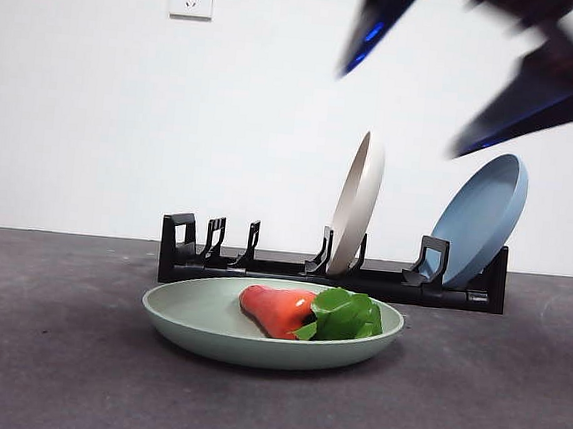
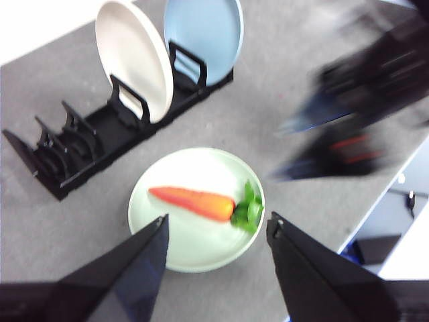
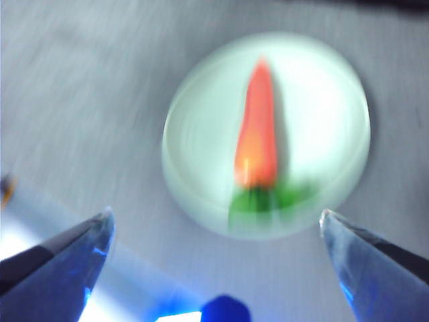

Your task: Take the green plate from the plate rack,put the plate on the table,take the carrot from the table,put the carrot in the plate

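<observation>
The green plate (image 1: 207, 323) lies flat on the table (image 1: 53, 355) in front of the plate rack (image 1: 291, 272). The carrot (image 1: 276, 309) lies in the plate, its leafy top to the right. In the left wrist view the plate (image 2: 188, 241) holds the carrot (image 2: 194, 201); my left gripper (image 2: 216, 225) hangs open and empty high above it. My right gripper (image 3: 216, 215) is open and empty above the plate (image 3: 322, 114) and carrot (image 3: 258, 134), motion-blurred. Its blue-edged jaws show blurred at the front view's top right (image 1: 398, 114) and in the left wrist view (image 2: 348, 127).
A cream-white plate (image 1: 356, 201) and a blue plate (image 1: 481, 227) stand in the rack's right half; its left slots hold nothing. The rack (image 2: 80, 154) and both plates also show in the left wrist view. The table's edge (image 2: 395, 181) runs near the right arm.
</observation>
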